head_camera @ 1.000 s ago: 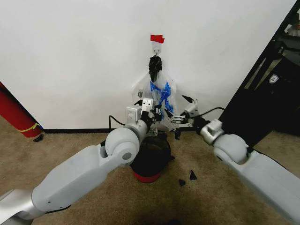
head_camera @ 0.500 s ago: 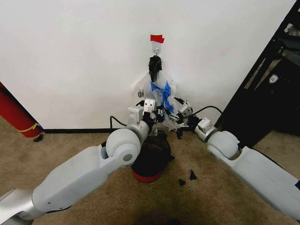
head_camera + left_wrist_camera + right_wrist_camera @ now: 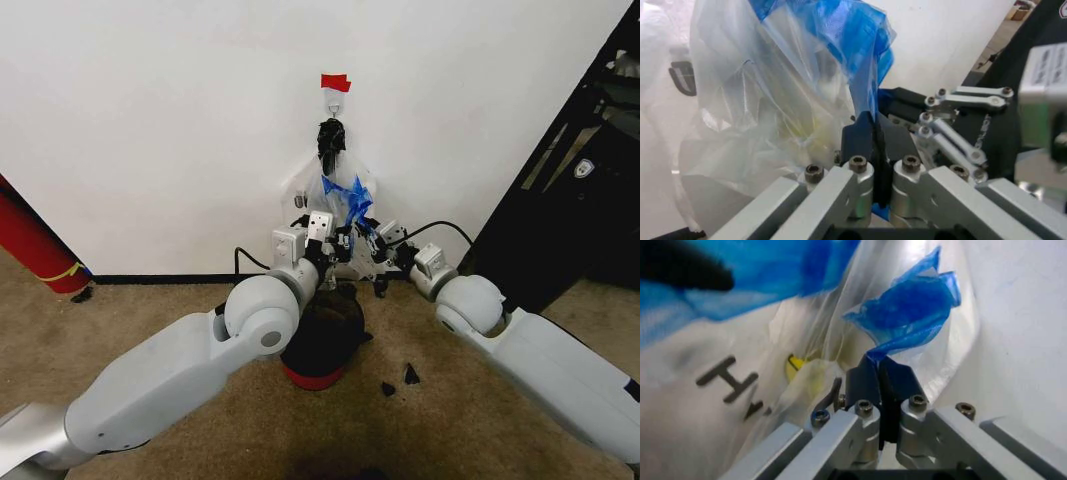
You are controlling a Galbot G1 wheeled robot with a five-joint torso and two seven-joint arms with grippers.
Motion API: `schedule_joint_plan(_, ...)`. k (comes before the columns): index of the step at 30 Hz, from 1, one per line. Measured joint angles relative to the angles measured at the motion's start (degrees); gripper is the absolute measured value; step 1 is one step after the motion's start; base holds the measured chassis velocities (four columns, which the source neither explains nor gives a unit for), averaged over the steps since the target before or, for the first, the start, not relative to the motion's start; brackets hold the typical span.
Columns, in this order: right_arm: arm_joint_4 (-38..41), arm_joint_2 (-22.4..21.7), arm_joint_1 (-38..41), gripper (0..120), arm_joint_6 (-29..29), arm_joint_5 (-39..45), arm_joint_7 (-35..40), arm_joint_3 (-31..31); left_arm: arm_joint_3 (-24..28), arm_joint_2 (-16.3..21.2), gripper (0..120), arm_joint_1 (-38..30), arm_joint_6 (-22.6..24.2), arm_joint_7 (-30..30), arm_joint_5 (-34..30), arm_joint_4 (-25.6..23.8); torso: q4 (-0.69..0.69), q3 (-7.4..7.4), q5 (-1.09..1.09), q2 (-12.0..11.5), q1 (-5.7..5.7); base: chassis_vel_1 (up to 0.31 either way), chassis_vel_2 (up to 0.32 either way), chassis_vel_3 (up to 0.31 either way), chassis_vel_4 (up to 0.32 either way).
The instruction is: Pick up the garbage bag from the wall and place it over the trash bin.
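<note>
Hanging from a small hook [image 3: 334, 103] on the white wall [image 3: 160, 120], just below a strip of red tape [image 3: 335, 82], the garbage bag [image 3: 335, 200] droops toward the floor in the head view, its see-through plastic marked with blue patches. Directly beneath it on the brown carpet [image 3: 150, 300] stands the trash bin [image 3: 322, 335], black mesh with a red bottom rim. The left gripper [image 3: 338, 243] reaches in from the left and meets the lower part of the bag; the right gripper [image 3: 372, 240] comes in from the right and meets the same lower edge, the two close together. A red cylinder [image 3: 30, 245] leans at the far left, and dark shelving [image 3: 570, 180] stands at the right.

In the left wrist view, the left gripper [image 3: 873, 150] has its fingers pressed together on a blue fold of the garbage bag [image 3: 773, 100], the clear plastic bunched beside it. The right gripper's linkage [image 3: 953, 125] shows just beyond.

In the right wrist view, the right gripper [image 3: 878, 382] has its fingers pinched on a blue strip of the garbage bag [image 3: 800, 335], with black lettering and a yellow mark on the plastic alongside, and the wall [image 3: 1020, 315] close behind.
</note>
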Motion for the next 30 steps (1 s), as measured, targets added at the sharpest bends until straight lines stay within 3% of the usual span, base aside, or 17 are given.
schedule_joint_plan(4, 1.2, 1.3, -1.7, 0, -0.3, 5.7, 1.5, 3.4, -1.0, 0.3, 0, 0.5, -0.3, 0.1, 0.0, 0.0, 0.01, 0.00, 0.00, 0.0, 0.00, 0.000, 0.000, 0.000, 0.000)
schedule_joint_plan(12, 6.2, 4.9, -12.1, 0, 2.8, 15.1, 2.8, 16.8, -8.2, 1.7, 0, 5.6, -2.6, 0.9, 0.0, -2.0, 0.01, 0.00, 0.00, 0.0, 0.00, 0.000, 0.000, 0.000, 0.000)
schedule_joint_plan(15, 10.1, 5.4, -19.0, 0, 3.5, 18.8, 2.8, 23.7, -13.4, 3.6, 0, 10.8, -3.9, 1.5, 0.0, -5.7, -0.02, -0.01, 0.00, 0.0, -0.01, 0.000, 0.000, 0.000, 0.000)
schedule_joint_plan(17, 14.1, 5.5, -25.0, 0, 3.8, 19.4, 1.9, 29.3, -18.4, 6.3, 0, 19.1, -4.8, 2.8, 0.3, -11.8, 0.00, -0.01, 0.00, 0.0, -0.01, 0.000, 0.000, 0.000, 0.000)
schedule_joint_plan(26, 20.9, 6.2, -35.9, 0, 4.4, 16.1, -0.5, 34.2, -26.1, 10.0, 0, 33.6, -6.0, 4.7, 4.8, -19.9, 0.01, -0.02, 0.00, 0.0, -0.01, 0.000, 0.000, 0.000, 0.000)
schedule_joint_plan(30, 23.2, 7.0, -41.4, 0, 5.1, 14.7, -1.7, 37.2, -27.1, 10.3, 0, 37.5, -6.2, 5.0, 6.1, -21.9, 0.01, -0.02, -0.01, 0.0, -0.01, 0.000, 0.000, 0.000, 0.000)
